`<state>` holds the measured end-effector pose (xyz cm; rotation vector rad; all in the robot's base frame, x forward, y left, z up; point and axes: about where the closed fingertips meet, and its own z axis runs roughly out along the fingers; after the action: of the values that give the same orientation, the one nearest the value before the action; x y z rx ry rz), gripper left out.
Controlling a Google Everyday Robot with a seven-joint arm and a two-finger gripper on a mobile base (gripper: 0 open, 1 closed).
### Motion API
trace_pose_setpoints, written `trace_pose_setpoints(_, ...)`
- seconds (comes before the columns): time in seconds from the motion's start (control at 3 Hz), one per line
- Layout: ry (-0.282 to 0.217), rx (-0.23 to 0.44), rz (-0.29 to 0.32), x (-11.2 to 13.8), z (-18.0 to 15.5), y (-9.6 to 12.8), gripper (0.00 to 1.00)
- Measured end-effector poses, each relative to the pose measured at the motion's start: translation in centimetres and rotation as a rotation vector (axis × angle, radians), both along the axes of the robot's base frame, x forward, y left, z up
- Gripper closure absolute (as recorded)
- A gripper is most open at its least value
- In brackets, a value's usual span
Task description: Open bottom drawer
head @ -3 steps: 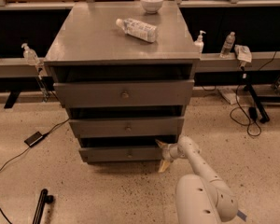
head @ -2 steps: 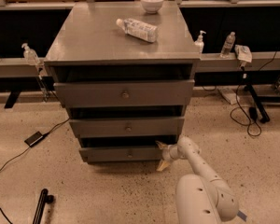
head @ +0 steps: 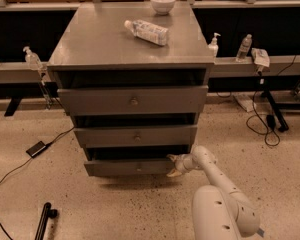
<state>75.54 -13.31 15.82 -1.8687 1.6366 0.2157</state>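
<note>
Hand [head: 171, 165] sits low on the right, at the right end of the bottom drawer [head: 115, 168], its two fingers [head: 169, 158] half closed, one high and one low; I cannot tell if they touch the panel. That drawer is the lowest and narrowest front, just above the floor [head: 115, 209], with a dark gap over it. Above come the middle drawer [head: 110, 136] and the top drawer [head: 100, 101]. Farther back, on the cabinet top [head: 90, 39], a bottle [head: 147, 32] lies on its side, a bowl [head: 163, 3] beyond it.
</note>
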Motion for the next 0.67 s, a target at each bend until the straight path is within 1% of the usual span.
trace_pose_setpoints(0.33, 0.000, 0.000, 0.000, 0.00, 0.72, 0.00, 0.46)
trace_pose_setpoints(0.67, 0.000, 0.000, 0.000, 0.00, 0.96, 0.00, 0.42)
